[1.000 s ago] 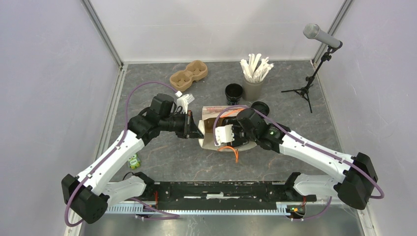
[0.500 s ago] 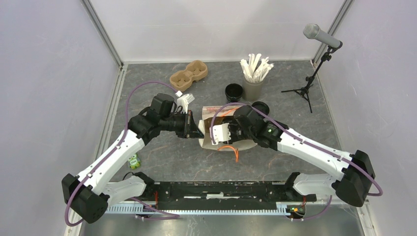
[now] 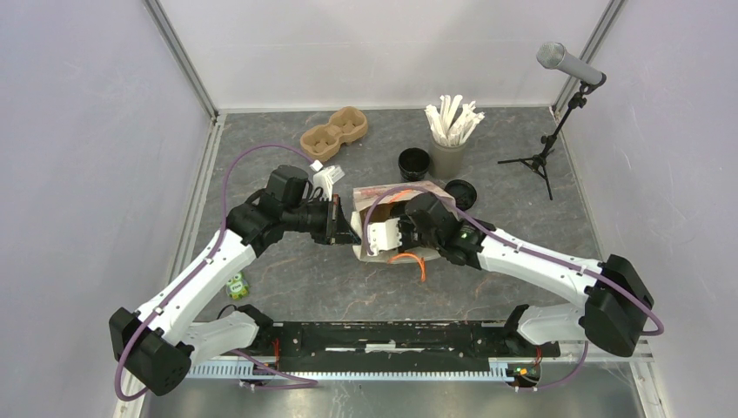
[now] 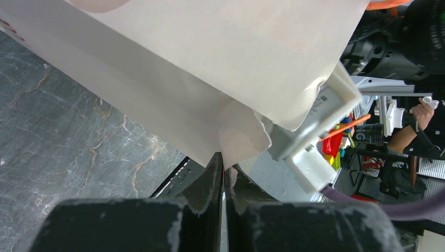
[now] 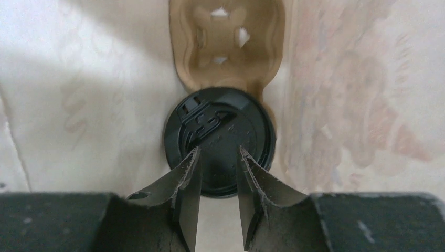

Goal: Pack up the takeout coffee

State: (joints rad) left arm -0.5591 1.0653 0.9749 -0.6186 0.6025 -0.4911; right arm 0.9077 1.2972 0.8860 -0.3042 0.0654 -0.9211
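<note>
Narrowing since a second ago: right gripper [image 5: 219,150] jaws slightly spread, empty, above takeout coffee [image 5: 220,123] seated in carrier [image 5: 228,42] inside paper bag [image 4: 210,63]. Left gripper [image 4: 224,163] jaws pinch bag edge. Likely nearly packed.

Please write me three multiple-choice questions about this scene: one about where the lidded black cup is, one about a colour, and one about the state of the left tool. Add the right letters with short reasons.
1. Where does the lidded black cup stand?
A. Beside the microphone stand
B. In a brown carrier inside the paper bag
C. On top of the green toy

2. What colour are the sticks in the grey cup?
A. Red
B. White
C. Green

3. In what state is the left tool?
A. Wide open above the table
B. Holding a cup
C. Shut on the bag's edge

Answers:
1 B: the right wrist view shows the lid seated in the carrier, with bag walls on both sides.
2 B: the top view shows them white.
3 C: the left wrist view shows it pinching the paper.
</note>
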